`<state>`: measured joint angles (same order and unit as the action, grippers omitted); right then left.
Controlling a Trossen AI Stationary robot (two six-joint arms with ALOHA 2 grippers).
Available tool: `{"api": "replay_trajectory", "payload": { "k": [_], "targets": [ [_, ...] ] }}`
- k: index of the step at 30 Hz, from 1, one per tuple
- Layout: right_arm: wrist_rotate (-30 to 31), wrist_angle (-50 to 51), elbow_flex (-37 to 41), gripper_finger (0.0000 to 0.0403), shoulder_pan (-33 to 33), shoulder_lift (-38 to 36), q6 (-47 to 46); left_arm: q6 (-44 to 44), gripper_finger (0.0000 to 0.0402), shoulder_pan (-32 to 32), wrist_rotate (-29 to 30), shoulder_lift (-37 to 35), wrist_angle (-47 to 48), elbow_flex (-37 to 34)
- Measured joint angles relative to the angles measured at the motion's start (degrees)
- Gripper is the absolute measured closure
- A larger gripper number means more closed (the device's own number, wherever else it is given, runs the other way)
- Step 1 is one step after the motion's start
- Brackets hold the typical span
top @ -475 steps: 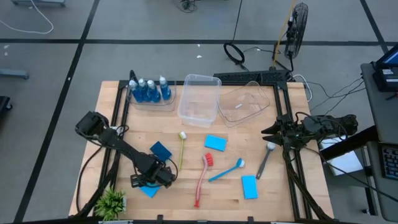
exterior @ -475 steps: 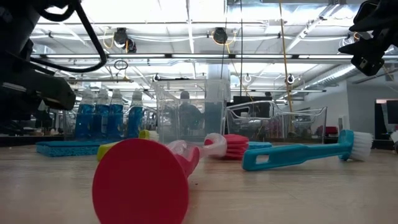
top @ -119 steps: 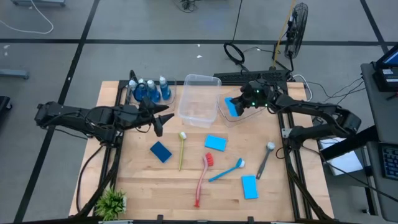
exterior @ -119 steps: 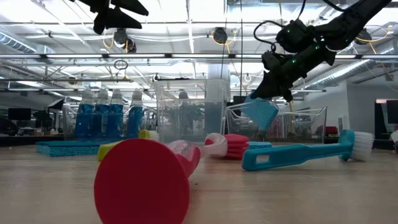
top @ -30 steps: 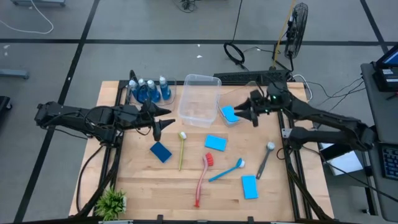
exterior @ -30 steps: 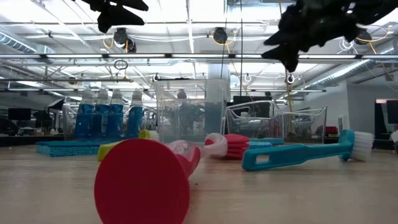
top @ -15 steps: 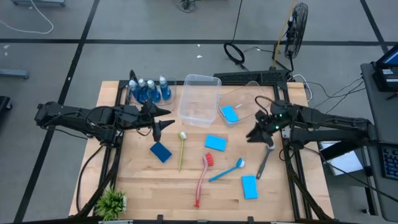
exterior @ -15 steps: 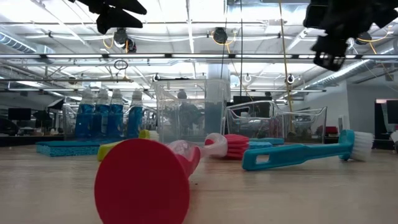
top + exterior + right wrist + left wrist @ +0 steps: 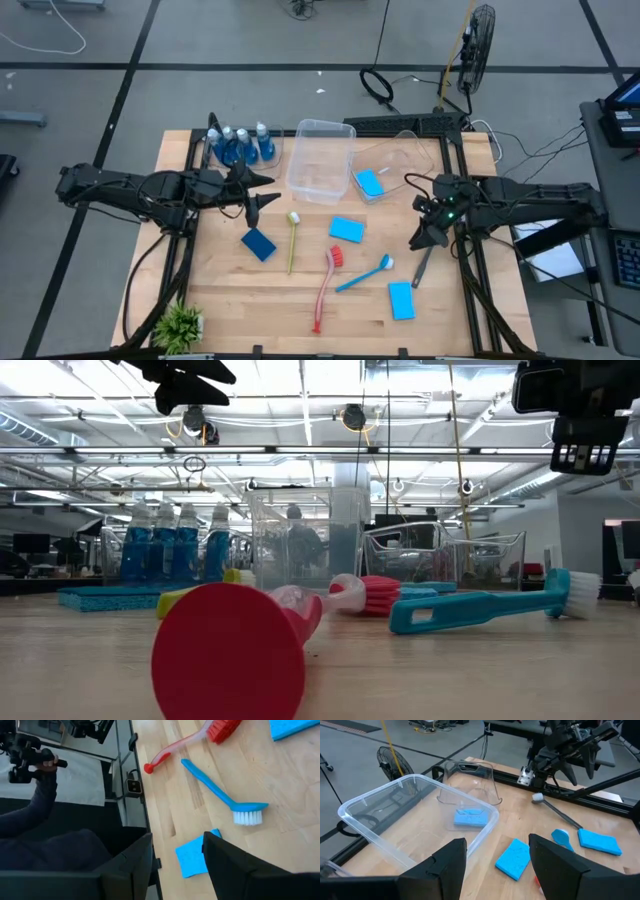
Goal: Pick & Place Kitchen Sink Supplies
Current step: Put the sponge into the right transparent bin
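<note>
My right gripper (image 9: 419, 239) hangs open above the table's right side, beside the grey brush (image 9: 425, 257), touching nothing. Its wrist view shows the blue brush (image 9: 220, 795) and a blue sponge (image 9: 192, 859) below it. My left gripper (image 9: 261, 193) waits open in the air near the bottles of blue liquid (image 9: 240, 146), which stand in a clear tub. One blue sponge (image 9: 370, 183) lies flat in the right clear tub (image 9: 400, 160). Other sponges (image 9: 346, 229), (image 9: 258, 244) and the red brush (image 9: 325, 285) and yellow-green brush (image 9: 292, 240) lie flat on the wood.
An empty clear tub (image 9: 322, 160) stands at the middle back. A small green plant (image 9: 180, 325) sits at the near left corner. Black frame rails run along the table's left and right edges. A person's arm with a controller (image 9: 42, 767) shows beyond the table.
My right gripper has swung away from the right clear tub toward the table's right and near edges, rolling as it went, and now hangs by the grey brush. The sponge is now in the tub. My left gripper has risen and moved toward the bottles.
</note>
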<state>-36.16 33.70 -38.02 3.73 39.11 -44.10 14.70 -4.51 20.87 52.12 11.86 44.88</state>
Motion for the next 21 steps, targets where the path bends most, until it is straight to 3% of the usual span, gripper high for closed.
{"api": "replay_trajectory", "payload": {
  "k": [12, 21],
  "targets": [
    [2.7, -0.4, 0.0, 0.0243, -4.1, 0.1, -2.1, 4.1, 0.0185, 0.0, 0.0, 0.0, 0.0, 0.0],
    [16.1, -0.2, 0.0, 0.0243, -19.9, 1.2, -11.6, 3.8, 0.0185, 0.0, 0.0, 0.0, 0.5, 0.0]
  ]
}}
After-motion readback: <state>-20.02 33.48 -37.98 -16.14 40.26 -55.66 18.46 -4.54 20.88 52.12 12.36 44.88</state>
